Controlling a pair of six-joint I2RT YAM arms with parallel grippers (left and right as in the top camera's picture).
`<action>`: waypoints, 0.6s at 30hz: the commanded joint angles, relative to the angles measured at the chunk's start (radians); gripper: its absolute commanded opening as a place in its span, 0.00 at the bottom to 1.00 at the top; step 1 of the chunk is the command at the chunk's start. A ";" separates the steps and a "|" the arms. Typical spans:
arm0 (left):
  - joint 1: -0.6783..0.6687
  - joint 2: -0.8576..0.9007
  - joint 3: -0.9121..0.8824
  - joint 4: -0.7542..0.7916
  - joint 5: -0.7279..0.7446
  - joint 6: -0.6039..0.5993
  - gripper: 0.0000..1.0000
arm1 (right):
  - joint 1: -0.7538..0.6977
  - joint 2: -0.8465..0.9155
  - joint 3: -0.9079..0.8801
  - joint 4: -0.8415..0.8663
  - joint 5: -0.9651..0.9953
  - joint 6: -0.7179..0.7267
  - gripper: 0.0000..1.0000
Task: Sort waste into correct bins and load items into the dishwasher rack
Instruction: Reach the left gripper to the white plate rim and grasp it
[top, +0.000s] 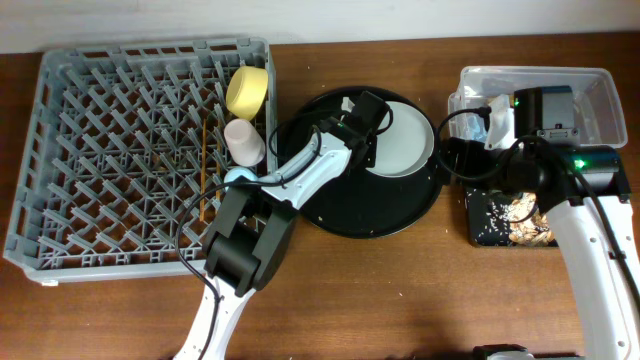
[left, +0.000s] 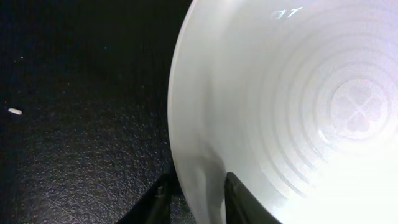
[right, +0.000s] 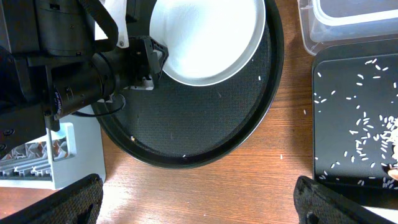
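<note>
The pale grey-green plate (top: 402, 142) lies on the large round black tray (top: 370, 215). My left gripper (top: 372, 128) is shut on its left rim, one finger on each side in the left wrist view (left: 199, 196); the plate (left: 292, 106) fills the right part of that view. My right gripper (right: 199, 205) is wide open and empty above the right rim of the round tray (right: 205, 130). The grey dishwasher rack (top: 110, 160) holds the yellow bowl (top: 246, 92), pink cup (top: 243, 141), blue cup (top: 238, 176) and chopsticks (top: 205, 165). The shallow black tray (right: 348, 112) holds rice and brownish scraps.
The clear tub (top: 590, 85) stands at the back right, partly hidden by my right arm; I cannot tell what is in it. The shallow black tray (top: 510, 218) sits just in front of it. Stray rice grains lie on the round tray and the wood.
</note>
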 joint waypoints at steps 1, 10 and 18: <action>-0.004 0.052 0.002 -0.009 -0.008 0.002 0.22 | 0.003 0.000 0.014 0.002 0.009 -0.007 0.98; -0.004 0.052 0.002 -0.006 -0.003 0.001 0.12 | 0.003 0.000 0.014 0.002 0.009 -0.007 0.98; -0.004 0.052 0.006 -0.006 0.001 0.001 0.00 | 0.003 0.000 0.014 0.002 0.009 -0.007 0.98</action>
